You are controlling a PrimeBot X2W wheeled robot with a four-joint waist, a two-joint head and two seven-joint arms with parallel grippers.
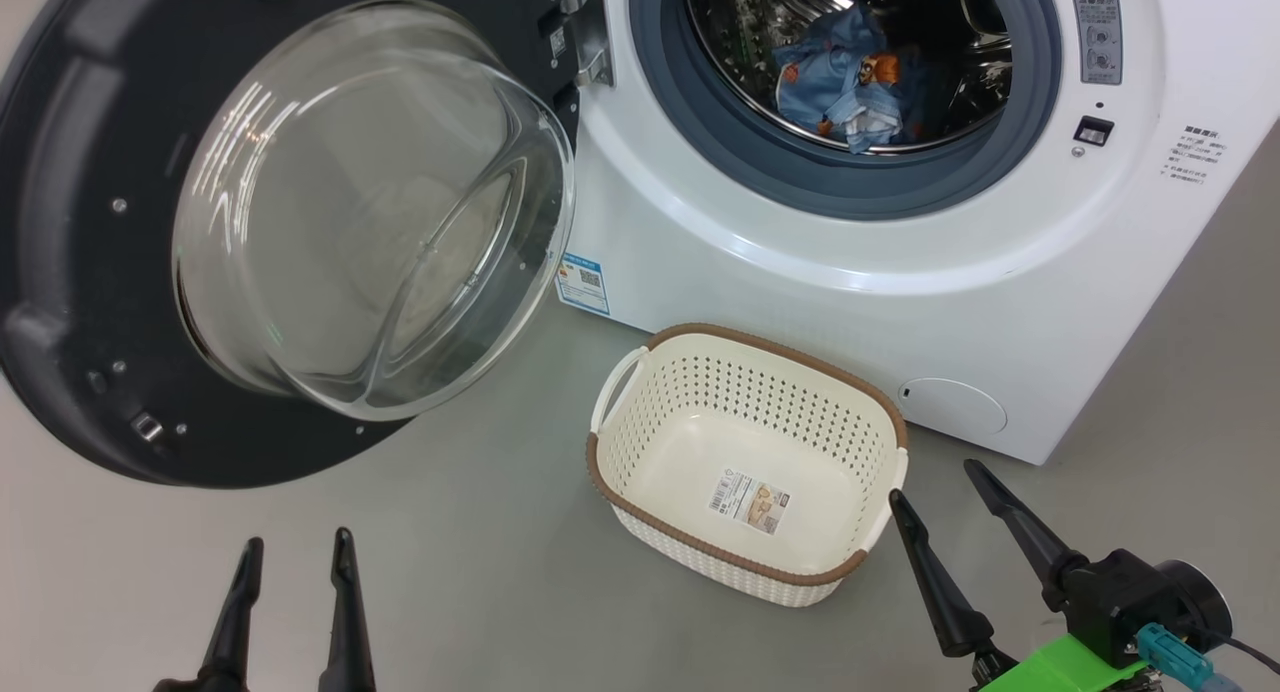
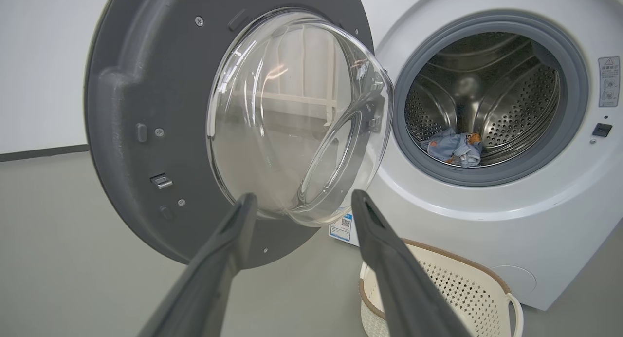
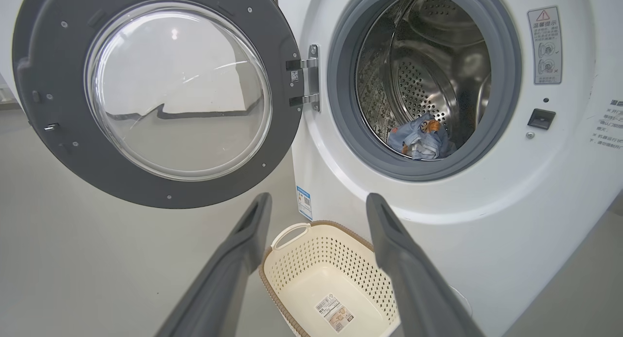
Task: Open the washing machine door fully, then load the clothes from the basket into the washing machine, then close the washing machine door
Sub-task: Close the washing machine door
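Light-blue clothes (image 1: 845, 87) lie bunched at the bottom of the steel drum (image 1: 745, 27) inside the washing machine (image 1: 800, 292), whose door (image 1: 80, 272) hangs wide open on the left, glass bowl bulging out. Just in front, on the grey floor (image 1: 500, 572), sits the basket (image 1: 700, 402). The right gripper (image 1: 935, 480) is close by its corner and the left gripper (image 1: 299, 539) is low before the door, both with fingers spread wide and holding nothing.
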